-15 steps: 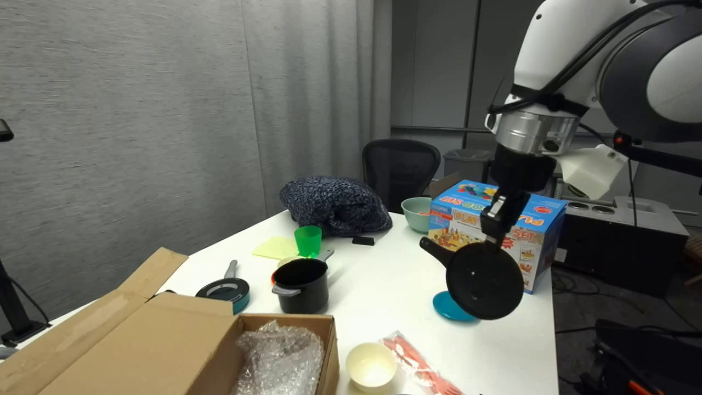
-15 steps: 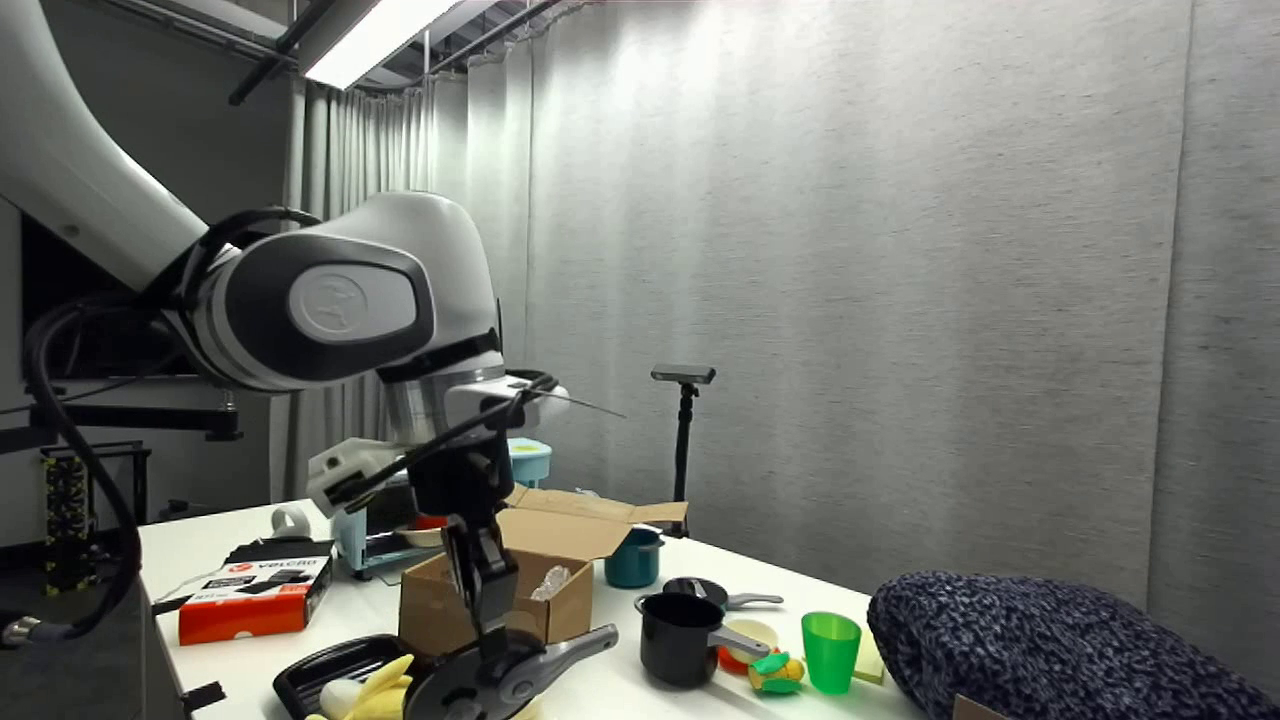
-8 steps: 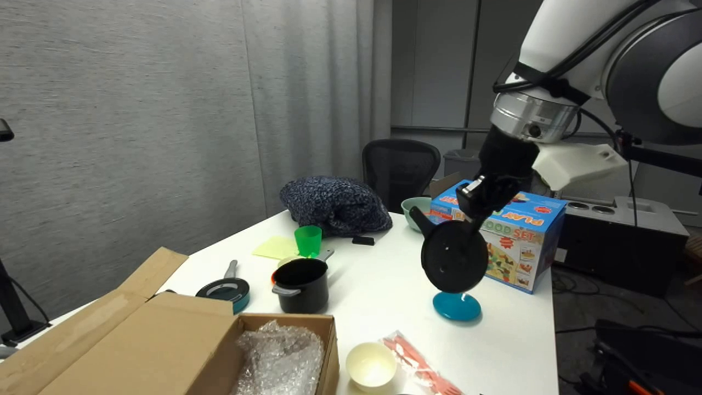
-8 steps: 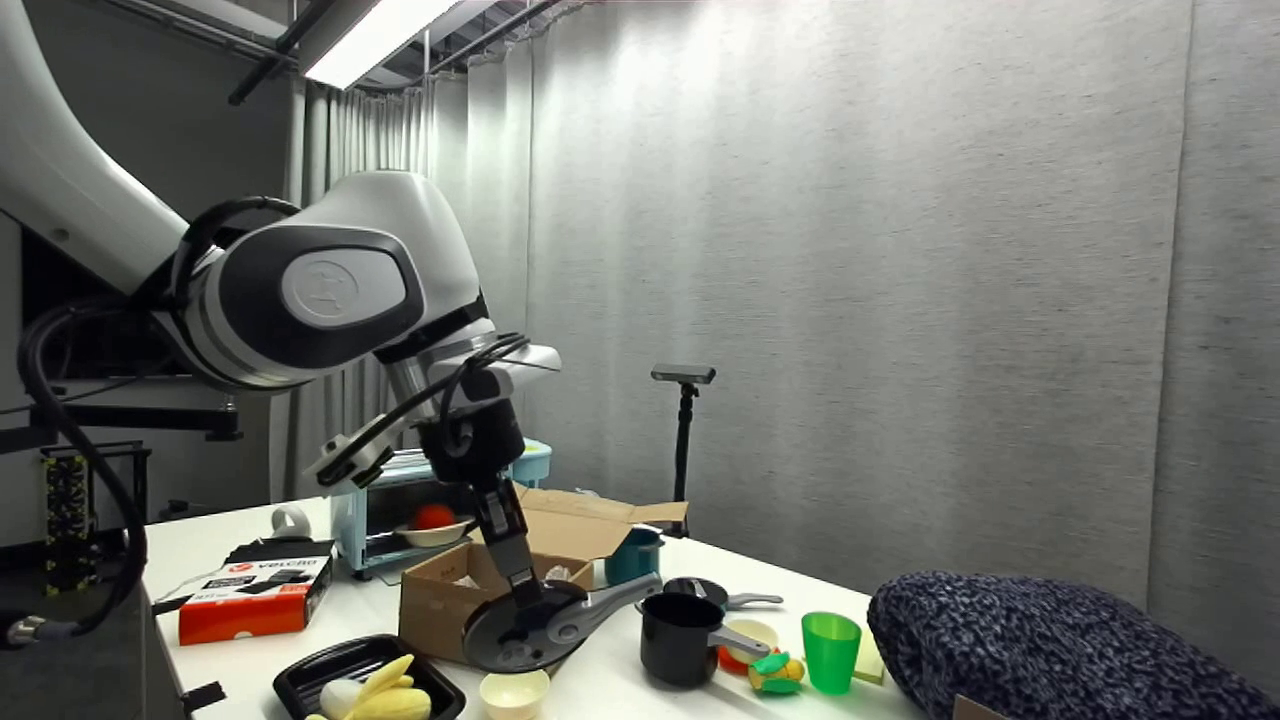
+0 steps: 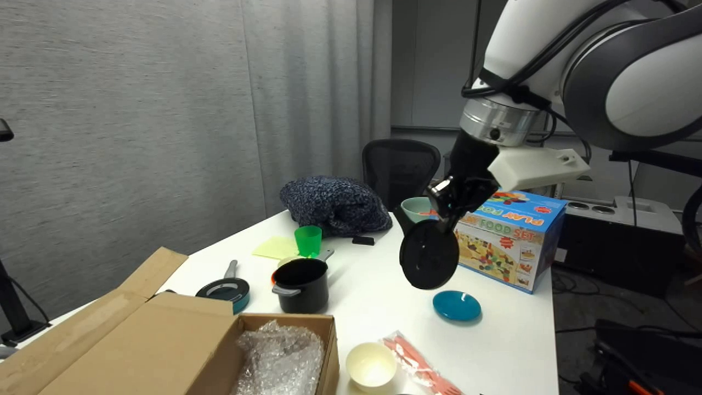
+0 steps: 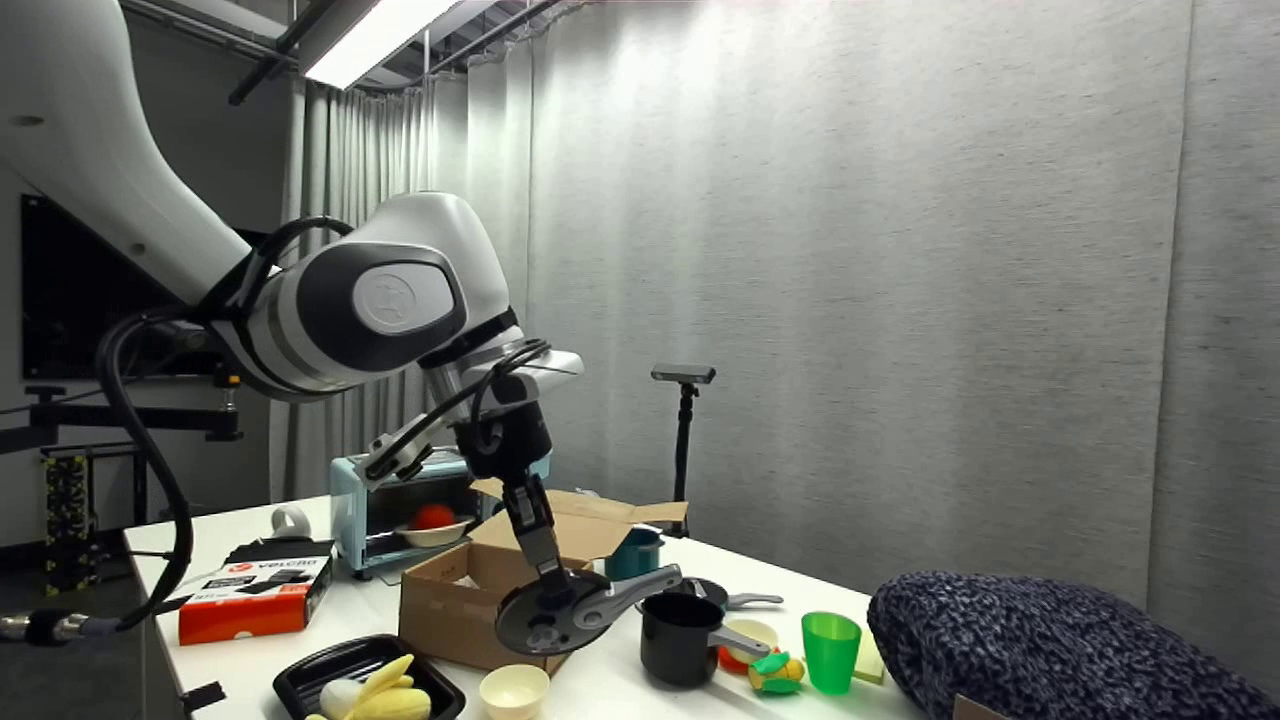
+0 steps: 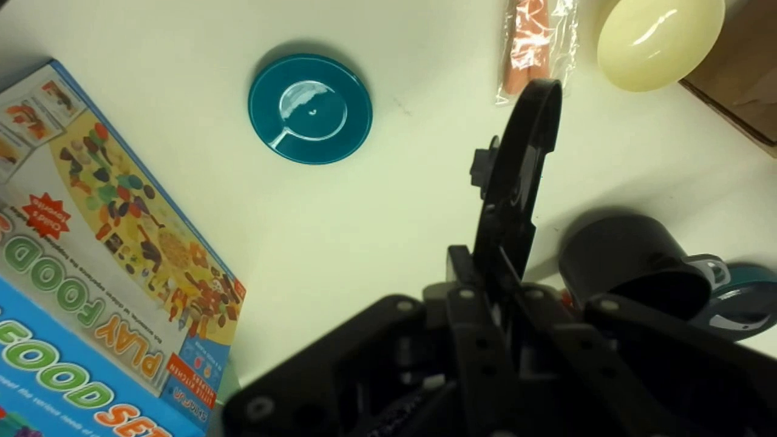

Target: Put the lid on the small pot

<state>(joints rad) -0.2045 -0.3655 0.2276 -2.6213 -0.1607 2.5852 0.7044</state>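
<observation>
Fingers (image 7: 466,309): drawn narrow, almost together; the lid (image 6: 522,622) is pinched between them near its rim, one finger on either side of it in the wrist view;
VELCRO box (image 6: 255,600): at the far left in an exterior view, shown only there;
Toy oven (image 6: 348,515): pale blue, right of that box, with a red round thing (image 6: 433,517) at its opening; likewise shown in that view alone;
Lid: farther right, raised above the table (image 6: 602,686) and steeply tilted; its grey handle (image 6: 638,590) shows plainly there; its flat dark face (image 5: 429,257) is turned to the camera in an exterior view; the wrist view has it nearly edge-on;
Small pot (image 6: 668,645): black, upright on the table and uncovered; right of the lid in an exterior view, as in the wrist view; the two are apart;
Green cup (image 6: 830,652): right of the pot in an exterior view; visible in both exterior views only;
Food-set box (image 5: 502,241): shown in an exterior view and at the left of the wrist view;
Teal dish (image 7: 309,109): between that box and the lid in the wrist view.
</observation>
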